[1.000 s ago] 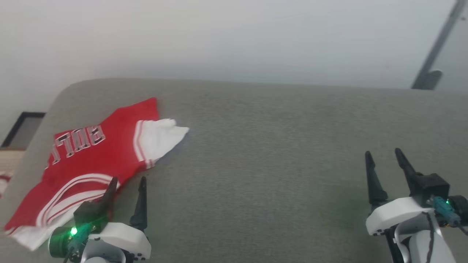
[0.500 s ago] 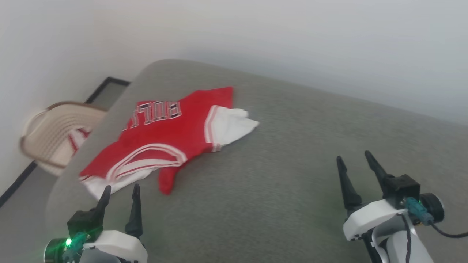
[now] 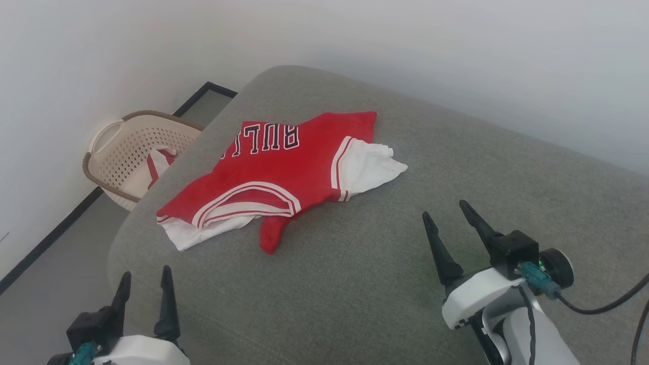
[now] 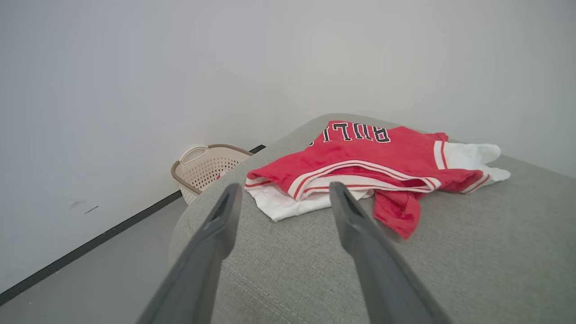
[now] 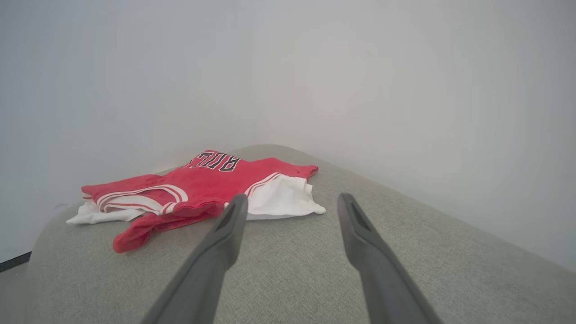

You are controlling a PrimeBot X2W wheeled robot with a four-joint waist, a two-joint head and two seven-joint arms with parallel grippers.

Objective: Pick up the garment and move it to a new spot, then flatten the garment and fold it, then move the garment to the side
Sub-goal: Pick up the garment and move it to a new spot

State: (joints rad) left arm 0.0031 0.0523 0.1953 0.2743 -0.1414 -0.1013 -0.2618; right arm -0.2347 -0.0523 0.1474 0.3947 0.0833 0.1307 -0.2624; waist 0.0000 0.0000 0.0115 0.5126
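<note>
Garment lies crumpled on the grey cushion, toward its left far end. The "BULLS" lettering is on the far side, a white sleeve sticks out to the right, and striped trim and a loose red flap hang toward the near edge. The wrist views show it the same way: bunched, not flat, nothing touching it.

Main change over the last sec is the head cam, not the cloth. The whole picture swung, so the shirt, which was close to the left edge, now sits about mid-view. A pale basket on the floor to the left has come into sight, w/ a red-and-white item in it.

Left gripper overlapped the near hem in the view a sec ago. It's now at the near left corner, apart from the shirt, fingers spread and empty. Right gripper is near right, well apart from the shirt, also spread and empty, same as before.

Read: the robot has turned to face the shirt. Pick-up hasn't begun, so move, flatten, fold and set-aside are all left. Next is prob. a reach in w/ both arms. The left-hand edge lies close to the cushion's drop-off, so a sloppy grab could slide it off.
</note>
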